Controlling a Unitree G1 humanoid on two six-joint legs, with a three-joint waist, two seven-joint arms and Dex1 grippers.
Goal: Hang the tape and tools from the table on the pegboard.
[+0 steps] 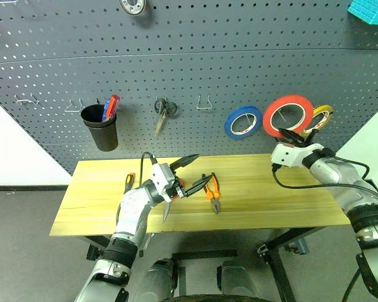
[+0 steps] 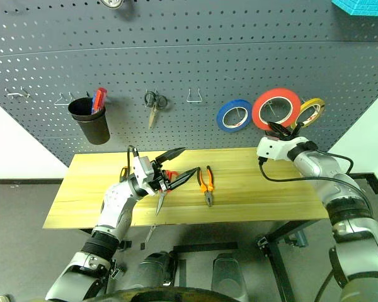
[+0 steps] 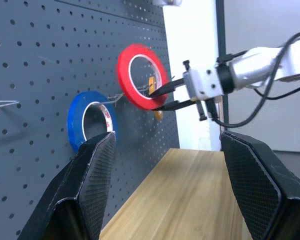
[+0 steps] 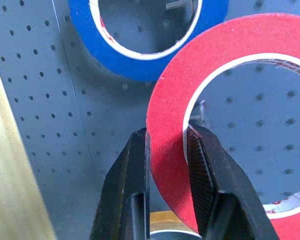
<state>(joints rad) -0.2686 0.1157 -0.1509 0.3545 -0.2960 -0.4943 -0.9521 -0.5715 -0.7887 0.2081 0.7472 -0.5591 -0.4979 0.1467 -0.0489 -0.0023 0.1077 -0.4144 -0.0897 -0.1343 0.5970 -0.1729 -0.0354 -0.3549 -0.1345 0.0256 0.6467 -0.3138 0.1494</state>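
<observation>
My right gripper [image 1: 288,134] is shut on the lower rim of the red tape [image 1: 288,99], holding it up against the pegboard [image 1: 176,63] between a blue and a yellow roll. In the right wrist view its fingers [image 4: 135,165] pinch the red band [image 4: 165,105] from both sides. My left gripper [image 1: 195,171] hangs open and empty above the table [image 1: 271,195]. Beneath it lie the red-handled scissors [image 2: 159,202], partly hidden. The pliers [image 1: 211,192] lie just to its right and the screwdriver [image 1: 128,182] to its left.
The blue roll [image 1: 242,121] and the yellow roll [image 1: 319,117] hang on hooks. A black cup [image 1: 101,129] with pens and dark scissors [image 1: 165,110] hang further left. A bare hook stands between the scissors and the blue roll.
</observation>
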